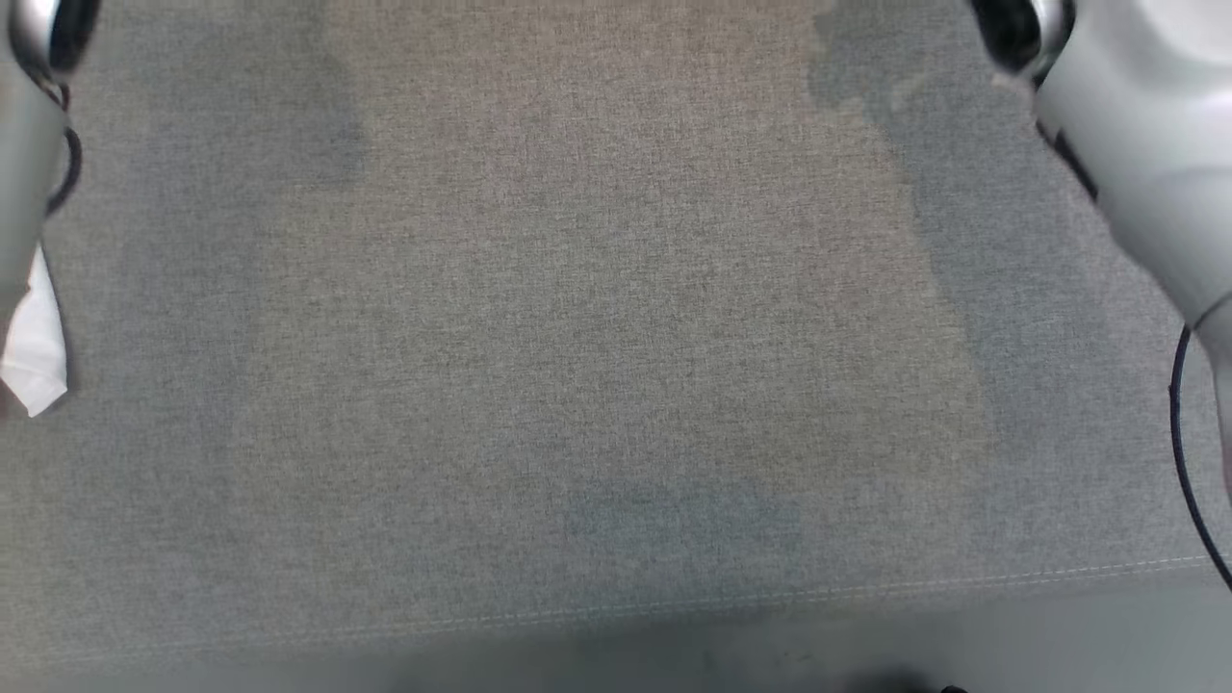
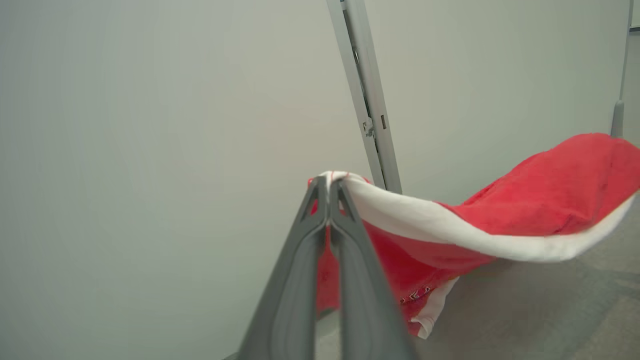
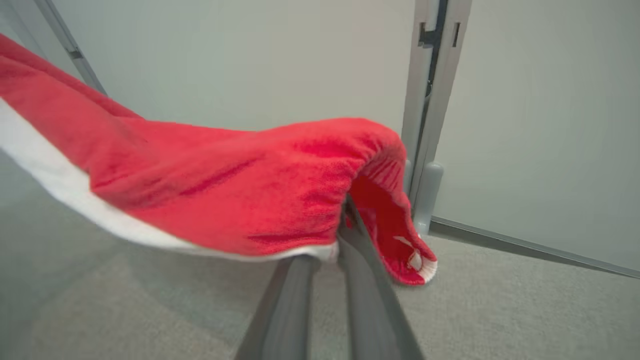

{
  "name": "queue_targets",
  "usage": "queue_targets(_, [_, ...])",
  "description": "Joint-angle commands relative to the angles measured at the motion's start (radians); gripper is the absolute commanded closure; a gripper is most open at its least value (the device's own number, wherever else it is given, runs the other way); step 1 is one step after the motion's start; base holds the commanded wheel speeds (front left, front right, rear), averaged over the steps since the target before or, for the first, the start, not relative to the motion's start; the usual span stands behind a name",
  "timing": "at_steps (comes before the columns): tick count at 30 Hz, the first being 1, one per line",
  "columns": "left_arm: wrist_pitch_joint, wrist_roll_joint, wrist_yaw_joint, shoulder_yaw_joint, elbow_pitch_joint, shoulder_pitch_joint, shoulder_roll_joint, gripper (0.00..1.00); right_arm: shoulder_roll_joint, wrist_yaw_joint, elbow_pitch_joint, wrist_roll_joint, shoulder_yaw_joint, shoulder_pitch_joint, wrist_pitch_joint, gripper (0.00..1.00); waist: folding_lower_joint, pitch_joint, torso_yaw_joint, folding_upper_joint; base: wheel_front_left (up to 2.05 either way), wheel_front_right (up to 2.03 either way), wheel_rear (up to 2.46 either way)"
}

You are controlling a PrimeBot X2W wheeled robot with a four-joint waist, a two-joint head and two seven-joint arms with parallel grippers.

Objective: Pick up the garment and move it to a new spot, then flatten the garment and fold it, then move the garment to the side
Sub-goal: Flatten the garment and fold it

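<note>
The garment [image 2: 550, 200] is red terry cloth with a white band along one edge. It hangs stretched in the air between my two grippers, above the grey surface. My left gripper [image 2: 329, 192] is shut on a white-edged corner of it. My right gripper [image 3: 344, 225] is shut on the other end of the garment [image 3: 225, 180], whose red cloth drapes over the fingertips and hides them. In the head view some white cloth [image 1: 34, 346] lies on the grey surface by my left forearm [image 1: 24, 173] at the left edge. My right forearm [image 1: 1145, 144] shows at the upper right.
A wide grey fabric surface [image 1: 616, 337] lies below, with a stitched seam [image 1: 866, 592] near its front edge. Pale wall panels with a metal post [image 2: 370, 100] stand behind it; the same kind of post [image 3: 430, 100] shows in the right wrist view. A black cable [image 1: 1179, 433] loops beside my right arm.
</note>
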State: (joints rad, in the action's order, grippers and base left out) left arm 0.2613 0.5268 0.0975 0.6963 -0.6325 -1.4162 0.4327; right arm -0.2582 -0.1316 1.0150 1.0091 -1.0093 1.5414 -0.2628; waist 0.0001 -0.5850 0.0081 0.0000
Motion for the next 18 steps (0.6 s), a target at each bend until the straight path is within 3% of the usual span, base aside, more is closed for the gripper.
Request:
queue_targets(1, [0.003, -0.009, 0.005, -0.010, 0.014, 0.035, 0.009, 1.00, -0.012, 0.002, -0.016, 0.015, -0.012, -0.036, -0.003, 1.00, -0.0001, 0.026, -0.002, 0.0000, 0.00, 0.00, 0.00])
queue_targets(6, [0.003, -0.042, 0.007, -0.050, 0.124, 0.235, 0.033, 1.00, -0.081, 0.002, -0.157, 0.074, -0.102, -0.179, 0.001, 1.00, -0.0001, 0.084, -0.013, 0.0000, 0.00, 0.00, 0.00])
queue_targets(14, [0.003, -0.077, -0.049, -0.131, 0.299, 0.605, 0.085, 1.00, -0.185, 0.002, -0.324, 0.115, -0.227, -0.370, -0.001, 1.00, -0.0001, 0.198, -0.033, 0.0000, 0.00, 0.00, 0.00])
queue_targets(18, [0.003, -0.067, -0.067, -0.167, 0.366, 0.776, 0.079, 1.00, -0.216, 0.002, -0.372, 0.117, -0.251, -0.456, 0.001, 1.00, -0.0001, 0.246, -0.036, 0.0000, 0.00, 0.00, 0.00])
